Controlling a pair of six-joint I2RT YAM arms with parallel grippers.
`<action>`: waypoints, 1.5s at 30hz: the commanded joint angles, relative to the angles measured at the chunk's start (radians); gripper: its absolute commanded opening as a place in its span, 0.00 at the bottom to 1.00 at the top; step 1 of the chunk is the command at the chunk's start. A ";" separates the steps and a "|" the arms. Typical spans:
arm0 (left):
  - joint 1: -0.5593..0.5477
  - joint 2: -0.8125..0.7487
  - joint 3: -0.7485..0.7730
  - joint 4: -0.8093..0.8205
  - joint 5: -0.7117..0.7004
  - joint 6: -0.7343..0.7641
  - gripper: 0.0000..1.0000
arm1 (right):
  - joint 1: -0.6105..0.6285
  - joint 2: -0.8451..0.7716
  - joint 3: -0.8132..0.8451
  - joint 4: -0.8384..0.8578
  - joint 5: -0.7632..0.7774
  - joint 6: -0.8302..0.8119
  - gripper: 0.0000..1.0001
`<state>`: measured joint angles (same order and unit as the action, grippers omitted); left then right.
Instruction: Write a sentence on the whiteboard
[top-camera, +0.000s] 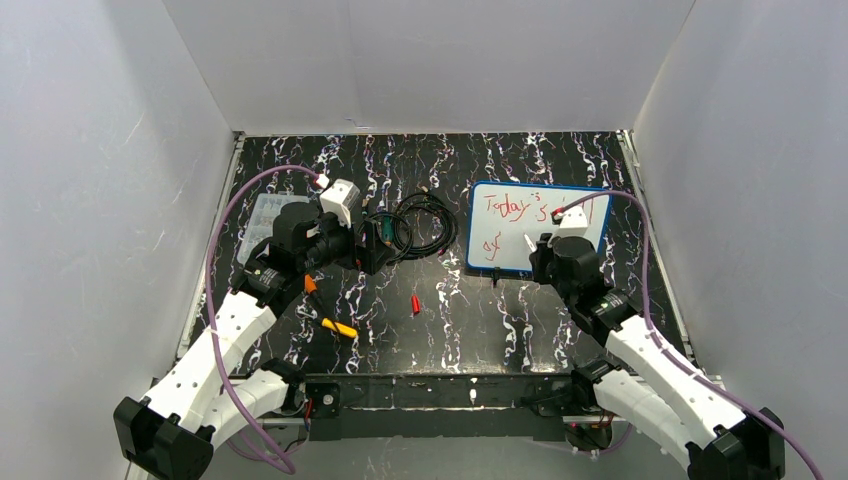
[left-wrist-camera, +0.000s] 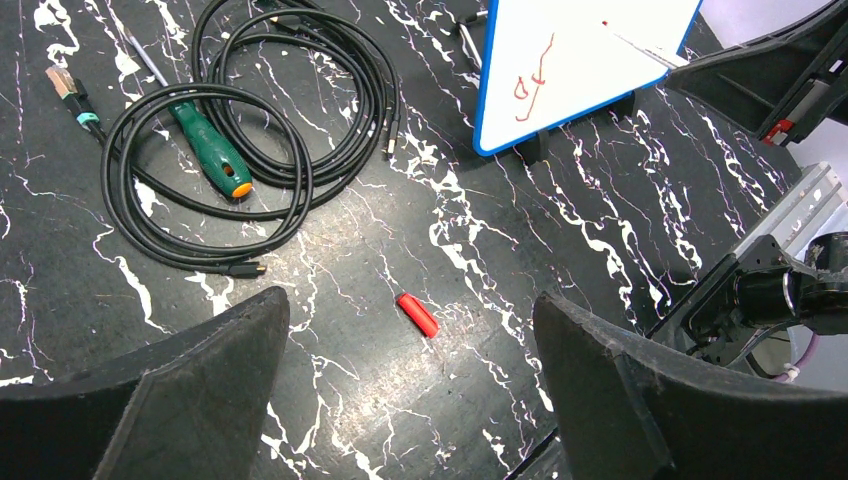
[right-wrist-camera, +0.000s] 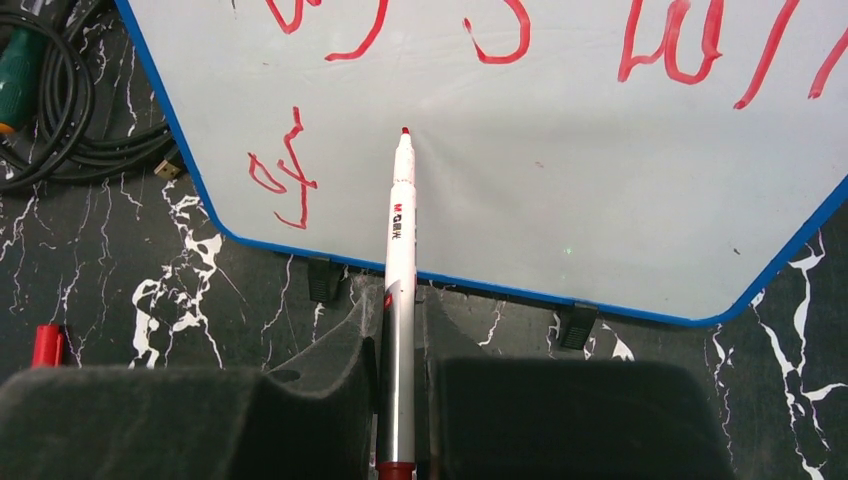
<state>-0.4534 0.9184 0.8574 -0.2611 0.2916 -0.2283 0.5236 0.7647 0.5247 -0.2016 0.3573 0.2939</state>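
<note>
There's a little red cap (left-wrist-camera: 418, 314) lying loose on the black marbled table (top-camera: 460, 330), and the left gripper (left-wrist-camera: 408, 300) hangs behind it and to the left with its fingers spread wide, nothing in them. Over on the right, the right gripper (right-wrist-camera: 397, 320) is clamped on a red marker (right-wrist-camera: 400, 250), tip over the whiteboard (right-wrist-camera: 560, 200); can't tell if it's touching. The board sits right of centre beside a cable coil (top-camera: 420, 228), with the sentence (top-camera: 505, 206) in red up top.
</note>
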 joint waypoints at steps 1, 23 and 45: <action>0.007 -0.016 -0.011 0.002 0.001 0.006 0.90 | -0.007 0.014 0.058 0.078 0.014 -0.025 0.01; 0.007 -0.024 -0.012 0.005 0.015 0.000 0.90 | -0.007 0.048 0.013 -0.042 -0.064 0.093 0.01; 0.007 -0.024 -0.013 0.008 0.019 -0.002 0.90 | -0.007 0.017 0.057 0.111 -0.001 0.000 0.01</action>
<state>-0.4534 0.9108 0.8570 -0.2607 0.2966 -0.2310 0.5228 0.7704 0.5350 -0.1757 0.3283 0.3264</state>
